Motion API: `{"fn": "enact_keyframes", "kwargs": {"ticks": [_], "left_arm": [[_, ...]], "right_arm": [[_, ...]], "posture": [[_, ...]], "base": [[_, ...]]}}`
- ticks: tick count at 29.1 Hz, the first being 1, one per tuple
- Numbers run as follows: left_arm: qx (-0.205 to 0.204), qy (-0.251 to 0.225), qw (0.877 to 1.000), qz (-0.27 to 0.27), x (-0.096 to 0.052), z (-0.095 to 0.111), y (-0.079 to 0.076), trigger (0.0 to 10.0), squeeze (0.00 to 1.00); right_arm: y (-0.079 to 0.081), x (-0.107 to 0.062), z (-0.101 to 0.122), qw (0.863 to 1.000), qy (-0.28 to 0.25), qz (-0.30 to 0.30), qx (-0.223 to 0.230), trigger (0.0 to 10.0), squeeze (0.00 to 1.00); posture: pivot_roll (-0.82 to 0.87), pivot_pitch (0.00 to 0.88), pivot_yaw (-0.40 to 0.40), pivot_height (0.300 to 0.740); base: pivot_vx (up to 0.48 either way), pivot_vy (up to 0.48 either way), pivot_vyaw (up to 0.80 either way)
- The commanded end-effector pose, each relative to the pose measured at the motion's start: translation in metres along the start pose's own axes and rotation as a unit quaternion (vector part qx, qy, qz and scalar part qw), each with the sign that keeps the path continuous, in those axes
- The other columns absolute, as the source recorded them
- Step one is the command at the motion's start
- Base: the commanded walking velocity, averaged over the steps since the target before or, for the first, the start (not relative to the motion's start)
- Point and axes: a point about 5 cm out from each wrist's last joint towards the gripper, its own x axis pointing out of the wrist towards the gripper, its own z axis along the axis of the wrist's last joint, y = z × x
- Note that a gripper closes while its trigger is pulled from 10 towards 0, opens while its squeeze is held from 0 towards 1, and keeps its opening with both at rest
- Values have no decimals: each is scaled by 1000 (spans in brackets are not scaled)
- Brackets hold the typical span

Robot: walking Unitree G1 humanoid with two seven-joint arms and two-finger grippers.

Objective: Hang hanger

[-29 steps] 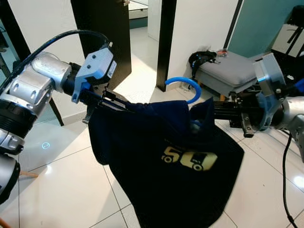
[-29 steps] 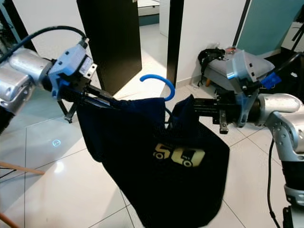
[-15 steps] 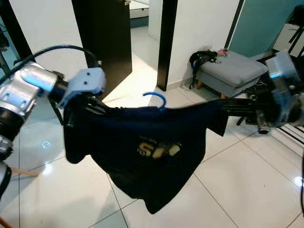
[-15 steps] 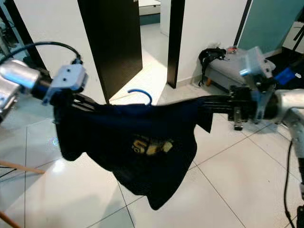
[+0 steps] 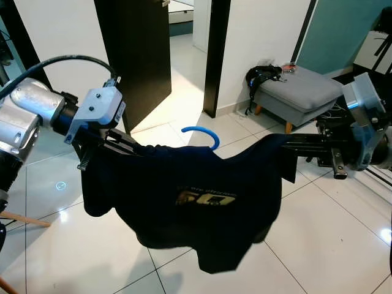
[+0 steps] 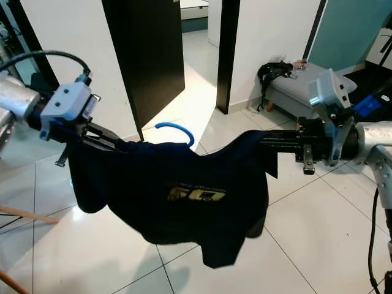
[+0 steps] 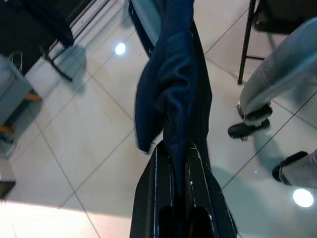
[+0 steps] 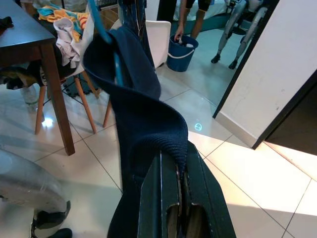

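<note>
Both grippers pinched the navy T-shirt (image 5: 196,202): left gripper (image 5: 125,142) at nine o'clock, right gripper (image 5: 294,147) at three. Between them the blue hanger (image 5: 201,132) hooked up at twelve, its long axis spanning gripper to gripper, roughly equidistant.

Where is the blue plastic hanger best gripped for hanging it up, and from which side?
Probably the blue plastic hanger is best gripped at the neck just below its curved hook, from above: only that part stands clear of the dark navy T-shirt, which covers its shoulders.

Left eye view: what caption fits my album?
Both pincers, left and right, stretch a dark T-shirt on a blue hanger.
</note>
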Motion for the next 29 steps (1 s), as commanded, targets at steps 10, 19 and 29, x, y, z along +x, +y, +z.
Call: {"fn": "enact_keyframes", "kwargs": {"ticks": [10,19,29], "left_arm": [[21,28,996,86,-2,0,20,10000,0],[17,25,994,103,-2,-2,18,10000,0],[21,-120,992,12,13,29,-4,10000,0]], "right_arm": [[7,3,9,999,-18,31,-3,0,0],[5,0,12,999,-17,29,-4,0,0],[7,8,7,999,-20,42,2,0,0]], "posture": [[17,62,10,740],[16,65,6,740],[21,60,-1,740]], "base": [[0,0,0],[0,0,0],[0,0,0]]}}
